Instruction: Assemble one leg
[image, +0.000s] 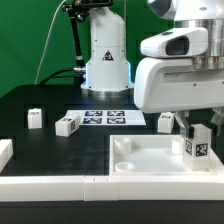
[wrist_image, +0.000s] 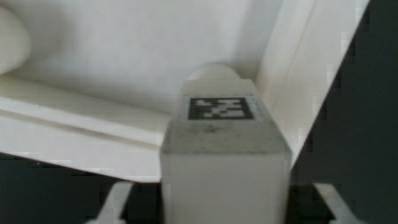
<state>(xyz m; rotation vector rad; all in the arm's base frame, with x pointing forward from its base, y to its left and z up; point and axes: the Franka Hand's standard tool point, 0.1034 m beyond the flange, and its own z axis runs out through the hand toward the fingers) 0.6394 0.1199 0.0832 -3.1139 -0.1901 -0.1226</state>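
A leg (image: 197, 143), a small white post with a black-and-white tag, stands upright at the white tray's (image: 150, 165) corner on the exterior view's right. My gripper (image: 197, 128) is straight above it, its fingers down either side of the post. In the wrist view the leg (wrist_image: 222, 150) fills the middle, its far end against the tray's corner wall (wrist_image: 294, 50). The gripper is closed on the leg.
Three more legs lie on the black table (image: 35, 118), (image: 67, 125), (image: 165, 122). The marker board (image: 103, 117) lies behind them. White border bars run along the front (image: 60, 187) and at the exterior view's left (image: 5, 152). The robot base (image: 105, 60) stands at the back.
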